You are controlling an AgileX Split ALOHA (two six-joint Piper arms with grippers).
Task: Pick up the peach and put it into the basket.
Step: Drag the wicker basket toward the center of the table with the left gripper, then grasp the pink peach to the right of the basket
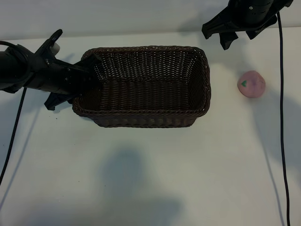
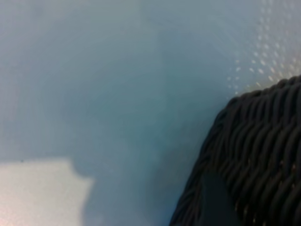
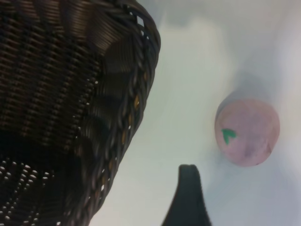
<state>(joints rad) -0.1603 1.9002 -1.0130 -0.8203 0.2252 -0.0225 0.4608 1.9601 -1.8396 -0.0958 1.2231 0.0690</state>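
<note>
Wicker basket (image 1: 146, 87) sits mid-table; L gripper (image 1: 87, 77) at its left end, jaws around the rim. Peach (image 1: 251, 84) lies on the table right of the basket, untouched. R gripper (image 1: 235, 33) hovers behind it, jaws spread, empty: drop straight over fruit, centre before closing.

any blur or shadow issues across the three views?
Exterior view: sharp, soft shadows on the table. Left wrist view: blurred, basket soft at close range, blue cast. Right wrist view: peach slightly soft, basket weave clearer.
</note>
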